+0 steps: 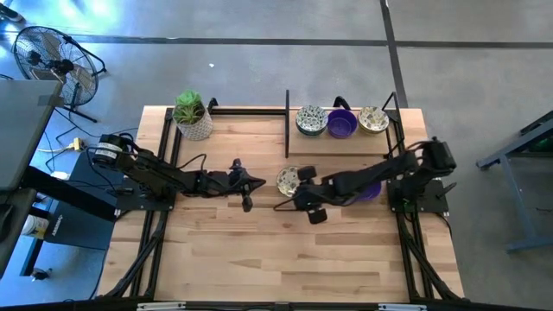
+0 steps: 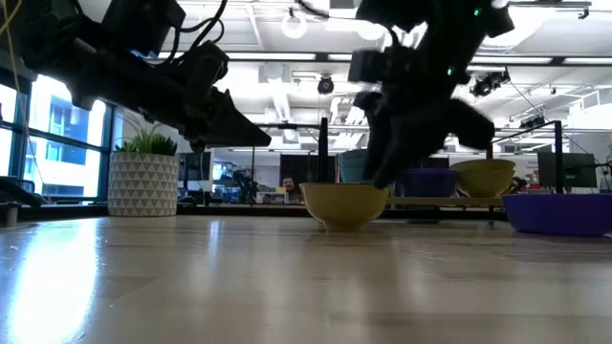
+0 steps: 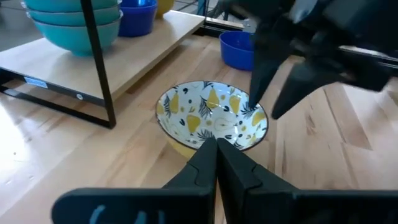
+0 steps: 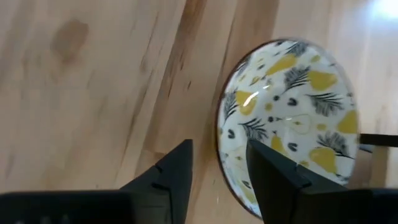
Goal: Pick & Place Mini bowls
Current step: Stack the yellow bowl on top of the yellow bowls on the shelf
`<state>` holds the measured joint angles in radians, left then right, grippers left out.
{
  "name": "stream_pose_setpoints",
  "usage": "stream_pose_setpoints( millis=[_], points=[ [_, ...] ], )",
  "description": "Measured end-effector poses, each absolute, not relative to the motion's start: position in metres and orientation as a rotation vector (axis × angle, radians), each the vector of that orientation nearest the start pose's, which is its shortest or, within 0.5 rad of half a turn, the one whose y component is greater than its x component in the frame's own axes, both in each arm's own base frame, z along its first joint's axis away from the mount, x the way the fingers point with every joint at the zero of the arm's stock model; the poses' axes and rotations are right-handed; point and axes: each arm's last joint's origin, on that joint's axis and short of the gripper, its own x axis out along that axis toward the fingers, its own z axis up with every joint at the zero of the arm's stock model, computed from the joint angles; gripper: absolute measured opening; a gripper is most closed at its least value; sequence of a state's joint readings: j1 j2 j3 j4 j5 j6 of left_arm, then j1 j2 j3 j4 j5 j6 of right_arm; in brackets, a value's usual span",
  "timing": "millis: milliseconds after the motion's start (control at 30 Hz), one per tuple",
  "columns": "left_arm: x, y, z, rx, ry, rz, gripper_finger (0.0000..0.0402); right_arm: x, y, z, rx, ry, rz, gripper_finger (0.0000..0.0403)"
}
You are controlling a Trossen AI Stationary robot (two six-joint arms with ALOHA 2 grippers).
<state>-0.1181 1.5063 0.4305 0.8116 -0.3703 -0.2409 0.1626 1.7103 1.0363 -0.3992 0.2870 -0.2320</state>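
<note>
Patterned mini bowl (image 1: 288, 180) sat upright on the bare table (image 1: 259, 250), just in front of the low shelf (image 1: 346, 145) at the back. Right gripper (image 4: 219, 168) hovered at that bowl's rim, fingers parted, one inside the rim and one outside; nothing clamped, bowl resting on the wood. In the low view, same bowl (image 2: 345, 204) flat on the tabletop with the right gripper (image 2: 382, 177) at its right edge. Left gripper (image 3: 217, 163) waited near the table's middle, just beside the bowl (image 3: 212, 116), fingers pressed together, holding nothing. Purple mini bowl (image 1: 370, 191) on the table under the right arm, partly hidden. On the shelf, more in a row: stack of patterned bowls (image 1: 311, 119), purple bowl (image 1: 342, 123), patterned bowl (image 1: 373, 119), close side by side. White pot with green plant (image 1: 192, 116) at the back left corner. Fan (image 1: 47, 53) on the floor beyond the table.
</note>
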Motion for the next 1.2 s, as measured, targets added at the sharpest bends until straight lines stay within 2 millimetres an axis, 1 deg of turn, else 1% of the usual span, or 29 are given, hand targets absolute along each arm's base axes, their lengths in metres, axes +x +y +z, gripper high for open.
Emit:
stream_pose_setpoints(
  millis=[100,267,367,500,600,667,767,867,1000,1100,1200],
  points=[
    [0.263,-0.021,0.155,-0.174,0.227,0.278,0.0003,0.331,0.041,0.166,-0.467,1.093,0.011,0.013],
    [0.263,-0.021,0.155,-0.174,0.229,0.278,0.0003,0.333,0.033,0.154,-0.533,1.135,-0.049,0.0111],
    [0.263,-0.021,0.155,-0.174,0.229,0.278,0.0003,0.334,0.031,0.152,-0.53,1.141,-0.038,0.0089],
    [0.263,-0.021,0.154,-0.176,0.234,0.263,0.0003,0.335,0.027,0.15,-0.488,1.143,-0.004,0.0049],
    [0.263,-0.021,0.154,-0.176,0.235,0.26,0.0003,0.335,0.027,0.15,-0.488,1.143,-0.005,0.0021],
    [0.263,-0.021,0.154,-0.176,0.235,0.261,0.0003,0.335,0.026,0.15,-0.495,1.147,-0.01,0.0009],
    [0.263,-0.021,0.154,-0.176,0.235,0.261,0.0003,0.333,0.028,0.153,-0.492,1.143,0.0,0.0009],
    [0.263,-0.021,0.154,-0.176,0.236,0.261,0.0003,0.328,0.032,0.166,-0.467,1.115,0.007,0.0019],
    [0.262,-0.021,0.153,-0.173,0.251,0.263,0.0003,0.314,0.033,0.197,-0.397,1.066,-0.005,0.0017],
    [0.262,-0.021,0.153,-0.179,0.25,0.27,0.0003,0.295,0.031,0.226,-0.314,1.026,-0.049,0.0009],
    [0.262,-0.021,0.153,-0.181,0.246,0.272,0.0003,0.271,0.022,0.253,-0.209,1.008,-0.12,0.0008]
  ],
)
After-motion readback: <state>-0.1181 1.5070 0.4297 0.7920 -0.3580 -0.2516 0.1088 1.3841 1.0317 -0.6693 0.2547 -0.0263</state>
